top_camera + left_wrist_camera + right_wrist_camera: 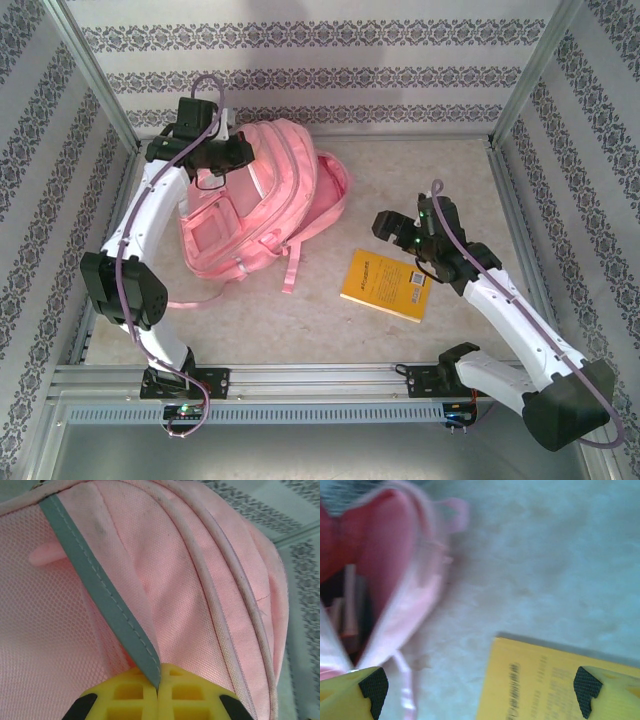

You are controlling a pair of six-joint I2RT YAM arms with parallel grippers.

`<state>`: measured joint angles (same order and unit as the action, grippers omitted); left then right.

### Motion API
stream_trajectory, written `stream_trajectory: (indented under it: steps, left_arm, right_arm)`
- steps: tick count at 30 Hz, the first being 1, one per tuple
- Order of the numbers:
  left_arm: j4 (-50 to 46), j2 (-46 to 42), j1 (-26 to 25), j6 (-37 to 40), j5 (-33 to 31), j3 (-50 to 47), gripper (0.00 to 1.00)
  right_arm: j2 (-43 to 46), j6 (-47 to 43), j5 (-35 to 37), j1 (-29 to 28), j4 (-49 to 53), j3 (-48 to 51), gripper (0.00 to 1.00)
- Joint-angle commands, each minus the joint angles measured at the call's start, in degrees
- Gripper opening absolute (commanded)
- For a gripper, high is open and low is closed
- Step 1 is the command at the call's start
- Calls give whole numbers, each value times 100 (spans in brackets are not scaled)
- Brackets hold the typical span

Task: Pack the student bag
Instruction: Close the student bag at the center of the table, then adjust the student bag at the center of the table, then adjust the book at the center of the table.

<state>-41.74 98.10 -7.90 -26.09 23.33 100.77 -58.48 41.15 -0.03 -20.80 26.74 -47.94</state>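
Note:
The student bag (275, 190), a large pink backpack, lies at the back left of the table with its main compartment gaping toward the right. My left gripper (222, 162) sits at the bag's upper left side. In the left wrist view its yellow fingers (135, 695) are shut on a grey trim strip (100, 595) of the bag (200, 590). My right gripper (397, 236) hovers open over the far edge of a yellow book (385, 285). In the right wrist view, which is blurred, the book (545, 685) lies between the wide-apart pads (374, 687), and the bag's dark opening (350, 580) is at the left.
Pink straps (290, 265) trail from the bag toward the front of the table. Aluminium frame posts (95, 75) and patterned walls close in the table on three sides. A metal rail (320, 380) runs along the near edge between the arm bases.

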Motion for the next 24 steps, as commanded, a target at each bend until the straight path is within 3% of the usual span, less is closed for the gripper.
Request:
stream_trajectory:
  steps: [1, 7, 14, 21, 24]
  left_arm:
    - [-320, 157, -147, 287, -703, -120, 0]
    - [-145, 715, -787, 149, -228, -347, 0]
    - [183, 711, -1282, -220, -90, -721, 39]
    - [231, 391, -2244, -401, -287, -999, 55]
    - [599, 183, -2456, -729, -12, -1442, 60]
  right_arm:
    - [-9, 456, 552, 225, 751, 416, 96]
    - [-369, 804, 144, 761, 750, 1046, 95]
    - [-658, 605, -215, 1253, 683, 1349, 96]
    - [-786, 668, -1183, 1353, 226, 1674, 97]
    - [-790, 847, -1797, 1156, -151, 1828, 97]
